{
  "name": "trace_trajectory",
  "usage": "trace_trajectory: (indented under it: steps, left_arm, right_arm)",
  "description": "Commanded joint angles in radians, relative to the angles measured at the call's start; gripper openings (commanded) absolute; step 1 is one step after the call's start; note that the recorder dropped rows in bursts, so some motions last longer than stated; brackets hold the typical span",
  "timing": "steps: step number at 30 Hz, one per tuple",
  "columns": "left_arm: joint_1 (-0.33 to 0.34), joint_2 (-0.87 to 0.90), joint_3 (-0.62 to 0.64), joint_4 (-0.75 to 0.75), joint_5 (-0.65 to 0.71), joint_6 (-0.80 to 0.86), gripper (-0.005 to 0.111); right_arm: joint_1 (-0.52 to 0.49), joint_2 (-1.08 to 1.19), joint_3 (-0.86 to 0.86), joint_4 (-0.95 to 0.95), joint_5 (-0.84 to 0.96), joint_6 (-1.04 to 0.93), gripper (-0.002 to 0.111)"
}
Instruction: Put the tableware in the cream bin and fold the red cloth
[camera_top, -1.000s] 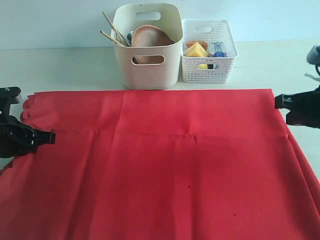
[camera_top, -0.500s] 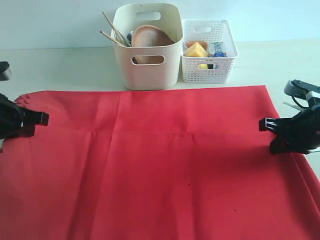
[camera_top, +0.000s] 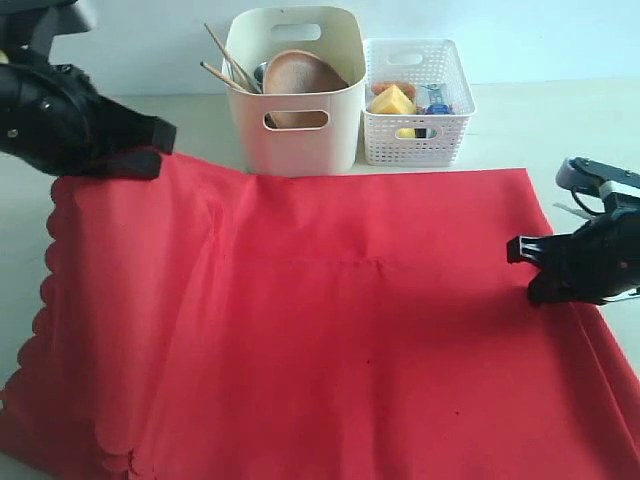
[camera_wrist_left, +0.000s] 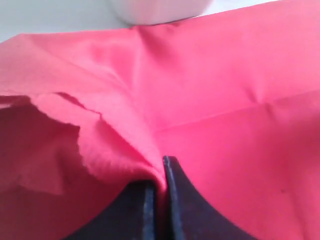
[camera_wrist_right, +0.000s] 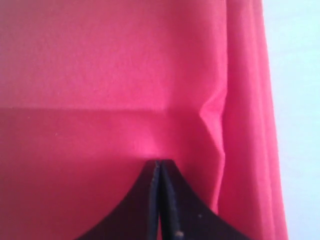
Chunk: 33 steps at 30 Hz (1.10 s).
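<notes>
Between the two sets of fingers lies the red cloth (camera_top: 350, 330), covering most of the worktop (camera_top: 570, 120). We judge the tableware step done and the fold in hand. The left fingers (camera_wrist_left: 172, 200) are clamped on a far corner, holding it up. The right fingers (camera_wrist_right: 167, 200) are closed, tips on the cloth; they pinch no fabric. Next, the raised corner needs carrying over so the edges meet. Just past the left fingers stands the cream bin (camera_top: 300, 150), holding the wooden plate (camera_top: 300, 75) and chopsticks (camera_top: 225, 60). Nearer the right fingers, the white basket (camera_top: 415, 150) holds food.
</notes>
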Motion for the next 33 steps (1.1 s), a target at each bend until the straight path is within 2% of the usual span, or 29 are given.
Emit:
trace_trajectory:
  steps: [1,8,12,18,22,29,33]
  left_arm:
    - [-0.108,-0.007,-0.063,-0.003,-0.015,-0.025,0.0]
    - [-0.127,0.013,-0.084,0.003,-0.017,-0.058,0.0]
    - [-0.122,0.013,-0.084,0.082,0.035,-0.077,0.0]
    - [-0.063,0.011,-0.067,0.187,0.161,-0.109,0.0]
    - [0.012,0.011,-0.001,0.328,0.205,-0.203,0.0]
    - [0.131,0.037,0.133,0.369,0.072,-0.213,0.0]
    - [0.155,0.091,0.17,0.382,0.02,-0.217,0.0]
  right_arm:
    - [0.09,0.051,0.023,-0.028,-0.007,-0.032,0.0]
    - [0.12,0.053,0.023,-0.025,-0.019,-0.028,0.0]
    - [0.12,0.053,0.023,-0.025,-0.021,-0.028,0.0]
    - [0.12,0.053,0.023,-0.025,-0.021,-0.028,0.0]
    - [0.12,0.053,0.023,-0.025,-0.022,-0.03,0.0]
    - [0.12,0.053,0.023,-0.025,-0.026,-0.03,0.0]
    - [0.12,0.053,0.023,-0.023,-0.025,-0.03,0.0]
